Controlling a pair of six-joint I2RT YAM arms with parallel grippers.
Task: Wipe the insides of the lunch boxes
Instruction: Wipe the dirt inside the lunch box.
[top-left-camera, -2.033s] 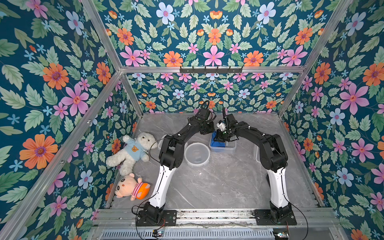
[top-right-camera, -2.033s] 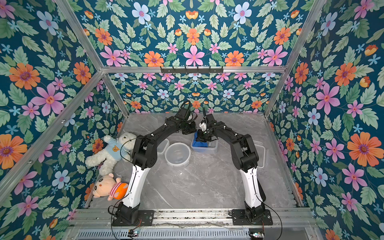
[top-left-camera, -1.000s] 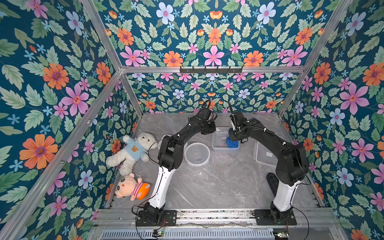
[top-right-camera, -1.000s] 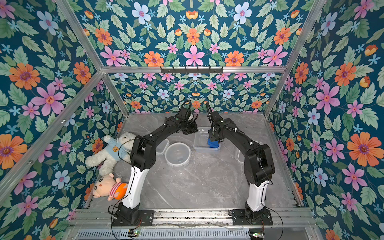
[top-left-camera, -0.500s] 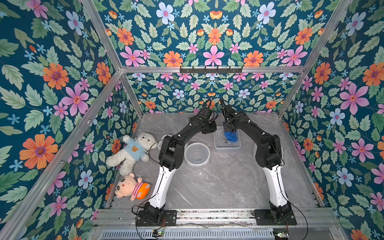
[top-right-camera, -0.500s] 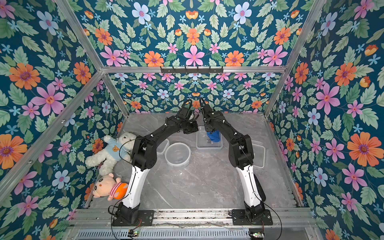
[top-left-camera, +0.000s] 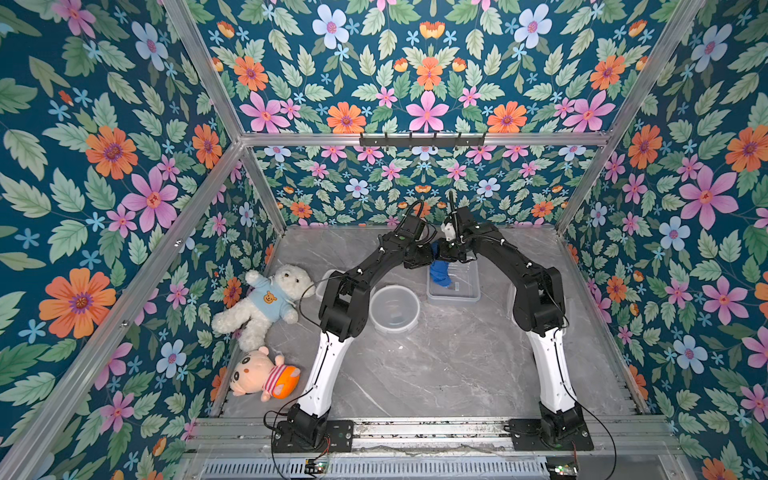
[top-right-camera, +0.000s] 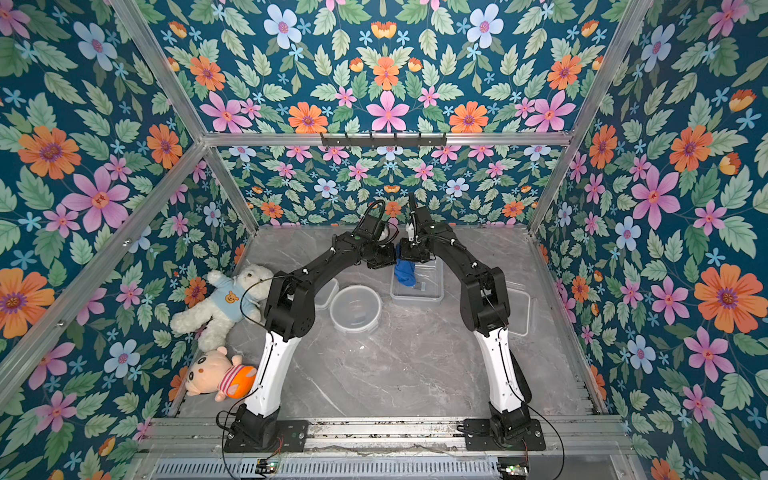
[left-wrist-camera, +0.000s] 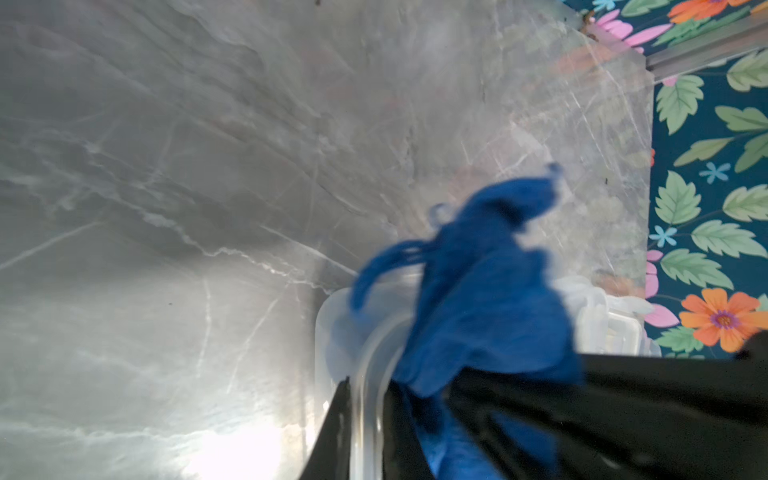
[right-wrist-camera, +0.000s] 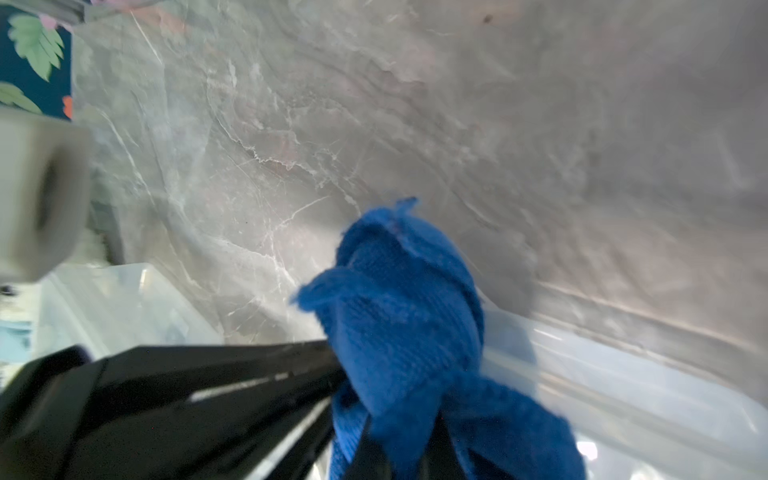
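— Has the cloth (top-left-camera: 439, 271) moved?
— Yes; swept from the right side of the rectangular box (top-left-camera: 465, 291), at the back, to its far-left corner; right gripper (top-left-camera: 445, 254) clamps it; left gripper (left-wrist-camera: 368, 415) pinches the rim; wiping looks underway.

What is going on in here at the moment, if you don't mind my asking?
The robot is wiping lunch boxes. Its left gripper is shut on the rim of the rectangular tub near the back of the table, apparently steadying it. The right gripper holds a bunched blue cloth that hangs into that tub. The round tub sits nearer the front, with neither gripper on it.
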